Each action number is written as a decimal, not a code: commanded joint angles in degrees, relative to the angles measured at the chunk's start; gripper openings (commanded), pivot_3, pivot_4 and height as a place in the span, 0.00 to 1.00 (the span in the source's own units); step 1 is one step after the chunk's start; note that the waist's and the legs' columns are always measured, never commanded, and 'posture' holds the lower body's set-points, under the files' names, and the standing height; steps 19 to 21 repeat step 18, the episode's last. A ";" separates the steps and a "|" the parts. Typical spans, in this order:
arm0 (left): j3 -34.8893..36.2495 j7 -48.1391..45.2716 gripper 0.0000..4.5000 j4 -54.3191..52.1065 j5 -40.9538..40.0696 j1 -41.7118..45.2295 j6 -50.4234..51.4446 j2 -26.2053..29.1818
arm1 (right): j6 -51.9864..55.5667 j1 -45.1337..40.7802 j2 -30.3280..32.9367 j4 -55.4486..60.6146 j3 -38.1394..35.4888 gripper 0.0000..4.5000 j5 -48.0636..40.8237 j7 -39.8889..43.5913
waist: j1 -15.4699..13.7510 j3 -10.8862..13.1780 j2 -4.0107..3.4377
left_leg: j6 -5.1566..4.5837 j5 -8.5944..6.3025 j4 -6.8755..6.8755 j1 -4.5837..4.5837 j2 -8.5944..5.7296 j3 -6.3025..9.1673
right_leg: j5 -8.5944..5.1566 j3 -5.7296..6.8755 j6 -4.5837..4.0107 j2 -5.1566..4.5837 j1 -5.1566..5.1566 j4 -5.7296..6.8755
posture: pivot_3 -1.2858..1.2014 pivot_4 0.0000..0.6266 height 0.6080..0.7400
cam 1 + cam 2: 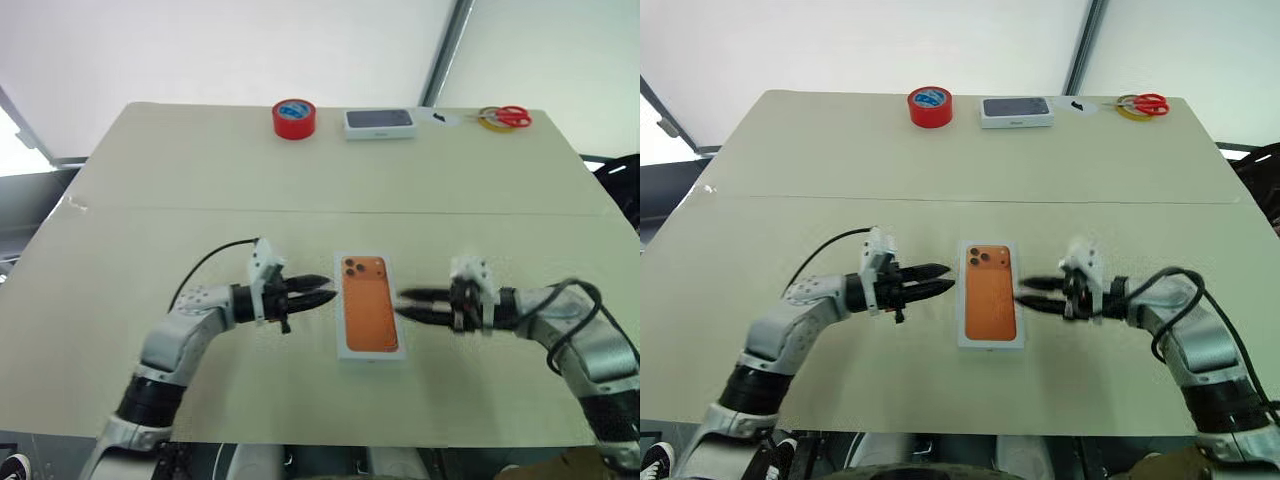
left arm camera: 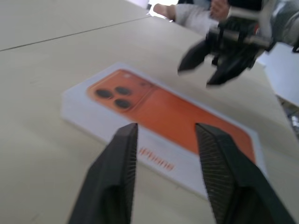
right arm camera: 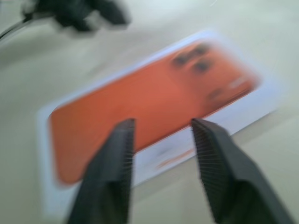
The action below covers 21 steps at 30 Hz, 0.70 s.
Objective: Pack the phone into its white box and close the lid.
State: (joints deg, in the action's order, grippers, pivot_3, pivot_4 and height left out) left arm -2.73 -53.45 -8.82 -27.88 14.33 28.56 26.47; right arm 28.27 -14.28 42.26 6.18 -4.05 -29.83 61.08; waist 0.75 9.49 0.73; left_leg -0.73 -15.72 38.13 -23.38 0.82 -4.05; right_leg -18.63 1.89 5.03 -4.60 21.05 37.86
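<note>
The lid [image 1: 370, 305], white with an orange phone picture on top, lies flat in the middle of the table near the front edge, covering the white box beneath it. The phone itself is hidden. My left gripper [image 1: 328, 291] hovers just left of the lid, open, fingers pointing at its long side with a small gap. My right gripper [image 1: 402, 303] stands open just off the opposite long side. In the left wrist view the open fingers [image 2: 122, 154] frame the lid [image 2: 187, 116], with the right gripper [image 2: 196, 72] beyond it. Neither gripper holds anything.
Along the far edge of the table [image 1: 150, 200] stand a red tape roll [image 1: 294, 118], a white box with a dark top [image 1: 380, 122] and red-handled scissors [image 1: 505, 117]. A seam crosses the tabletop. A person's hand [image 2: 187, 14] rests at the table's edge.
</note>
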 commanded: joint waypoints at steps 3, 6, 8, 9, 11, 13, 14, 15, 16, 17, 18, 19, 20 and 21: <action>10.28 3.56 1.00 -1.97 -3.00 0.72 1.04 4.32 | -3.48 -1.96 3.85 -5.36 -2.93 1.00 1.24 3.64 | -0.84 0.01 0.01 | 0.04 0.02 0.00 -0.05 -0.04 0.00 | 0.00 0.04 0.01 -0.04 -0.03 -0.09 | 0.52 0.24 0.92; 13.85 1.74 1.00 -1.96 -3.37 -1.38 1.17 9.03 | -5.51 -2.80 6.47 -8.01 -3.25 1.00 2.36 6.58 | -0.80 0.02 0.01 | -0.14 -0.08 0.05 -0.05 -0.10 -0.04 | 0.01 0.02 0.02 -0.11 -0.07 -0.14 | 0.52 0.24 0.92; 15.81 -0.10 1.00 -1.86 -3.77 -4.07 0.51 11.78 | -7.03 -2.28 8.39 -9.46 -3.93 1.00 2.64 9.20 | -0.51 0.01 -0.01 | -0.13 -0.08 0.03 -0.04 -0.10 -0.04 | 0.01 0.02 0.02 -0.11 -0.06 -0.13 | 0.52 0.24 0.92; 16.96 -0.75 1.00 -1.96 -4.25 -5.52 0.11 12.64 | -8.03 -1.74 9.19 -10.05 -4.55 1.00 2.48 10.45 | -0.27 0.02 -0.02 | -0.13 -0.08 0.00 -0.04 -0.09 -0.04 | 0.01 0.02 0.01 -0.11 -0.04 -0.14 | 0.52 0.24 0.92; 18.57 -1.49 1.00 -2.39 -3.81 -9.09 -0.49 14.40 | -12.59 -0.13 10.96 -11.15 -5.08 1.00 4.64 11.53 | -0.04 0.02 -0.02 | -0.12 -0.07 -0.03 -0.04 -0.09 -0.04 | 0.01 0.03 0.01 -0.11 -0.03 -0.15 | 0.52 0.24 0.92; 20.07 -2.37 1.00 -2.88 -3.08 -13.03 -2.13 15.56 | -12.06 1.00 12.42 -12.12 -5.70 1.00 4.16 13.33 | 0.07 0.03 -0.02 | -0.12 -0.08 -0.05 -0.04 -0.08 -0.04 | 0.01 0.02 0.01 -0.12 -0.04 -0.18 | 0.52 0.24 0.92; 20.65 -2.38 1.00 -3.05 -3.00 -14.45 -2.63 15.73 | -11.97 1.28 12.76 -12.53 -5.97 1.00 3.94 13.84 | 0.09 0.03 -0.02 | -0.12 -0.08 -0.06 -0.04 -0.06 -0.03 | 0.01 0.02 0.01 -0.12 -0.03 -0.18 | 0.52 0.24 0.92; 21.06 -2.03 1.00 -3.12 -2.78 -15.76 -2.83 15.90 | -13.02 1.43 12.82 -13.41 -5.81 1.00 4.84 13.52 | 0.09 0.03 -0.02 | -0.12 -0.09 -0.06 -0.03 -0.06 -0.04 | 0.00 0.02 0.00 -0.13 -0.04 -0.19 | 0.52 0.24 0.92; 21.44 -1.83 1.00 -3.22 -2.96 -16.66 -2.97 15.85 | -13.96 1.59 12.92 -14.24 -5.49 1.00 5.69 13.58 | 0.08 0.03 -0.03 | -0.12 -0.09 -0.06 -0.03 -0.05 -0.03 | 0.00 0.02 0.00 -0.14 -0.04 -0.19 | 0.52 0.24 0.92; 21.92 -1.41 1.00 -2.91 -2.58 -17.22 -4.02 15.68 | -14.23 1.74 12.78 -14.69 -5.38 1.00 5.70 14.06 | -0.01 0.03 -0.03 | -0.11 -0.09 -0.06 -0.03 -0.05 -0.03 | 0.00 0.02 0.00 -0.14 -0.04 -0.19 | 0.52 0.24 0.92; 22.30 -0.96 1.00 -2.42 -1.78 -17.61 -5.83 15.34 | -14.52 1.87 12.55 -14.91 -5.29 1.00 5.80 14.24 | -0.01 0.03 -0.03 | -0.11 -0.10 -0.06 -0.03 -0.05 -0.03 | 0.00 0.02 -0.01 -0.15 -0.03 -0.19 | 0.52 0.24 0.92; 22.30 -0.96 1.00 -2.42 -1.78 -17.61 -5.83 15.34 | -14.52 1.87 12.55 -14.91 -5.29 1.00 5.80 14.24 | -0.01 0.03 -0.03 | -0.11 -0.10 -0.06 -0.03 -0.05 -0.03 | 0.00 0.02 -0.01 -0.15 -0.03 -0.19 | 0.52 0.24 0.92; 22.30 -0.96 1.00 -2.42 -1.78 -17.61 -5.83 15.34 | -14.52 1.87 12.55 -14.91 -5.29 1.00 5.80 14.24 | -0.01 0.03 -0.03 | -0.11 -0.10 -0.06 -0.03 -0.05 -0.03 | 0.00 0.02 -0.01 -0.15 -0.03 -0.19 | 0.52 0.24 0.92; 22.30 -0.96 1.00 -2.42 -1.78 -17.61 -5.83 15.34 | -14.52 1.87 12.55 -14.91 -5.29 1.00 5.80 14.24 | -0.01 0.03 -0.03 | -0.11 -0.10 -0.06 -0.03 -0.05 -0.03 | 0.00 0.02 -0.01 -0.15 -0.03 -0.19 | 0.52 0.24 0.92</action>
